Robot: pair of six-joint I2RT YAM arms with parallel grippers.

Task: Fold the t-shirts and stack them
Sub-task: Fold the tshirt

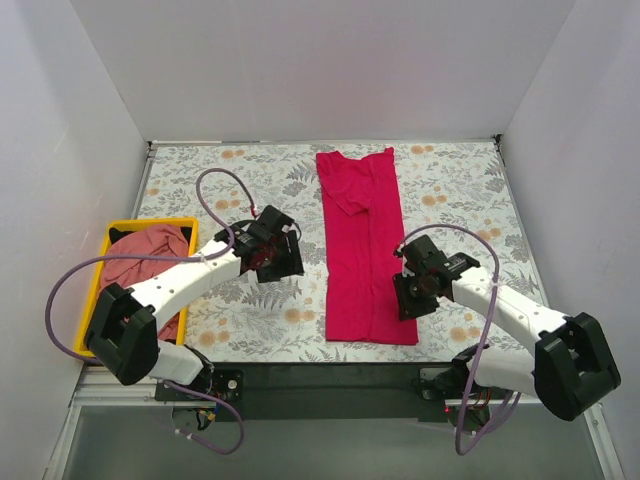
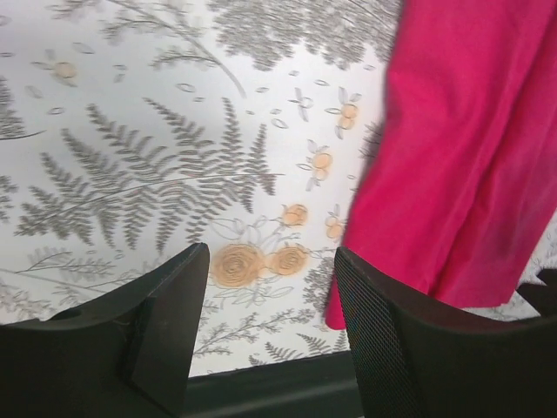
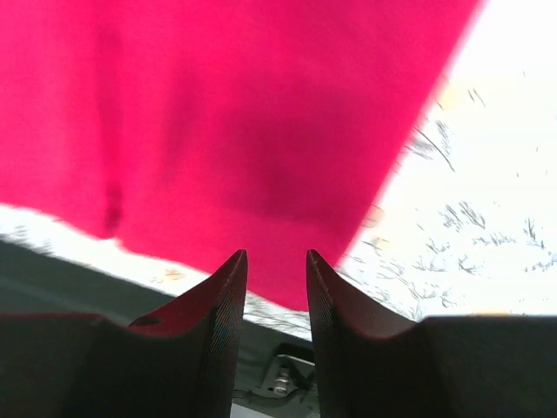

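You are hovering both grippers with nothing in them, the left gripper [image 2: 270, 287] spread wide with the red t-shirt [image 2: 461, 157] just to its right, the right gripper [image 3: 276, 261] partly open at the shirt's near corner, so you are aiming to spread it and pinch only cloth.

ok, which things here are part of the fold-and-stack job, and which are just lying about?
Job: bright magenta-red cloth t-shirt, folded into a long strip; dusty salmon-pink cloth t-shirt, crumpled.
Lying about: yellow plastic bin holding the pink one; floral-patterned table cover.
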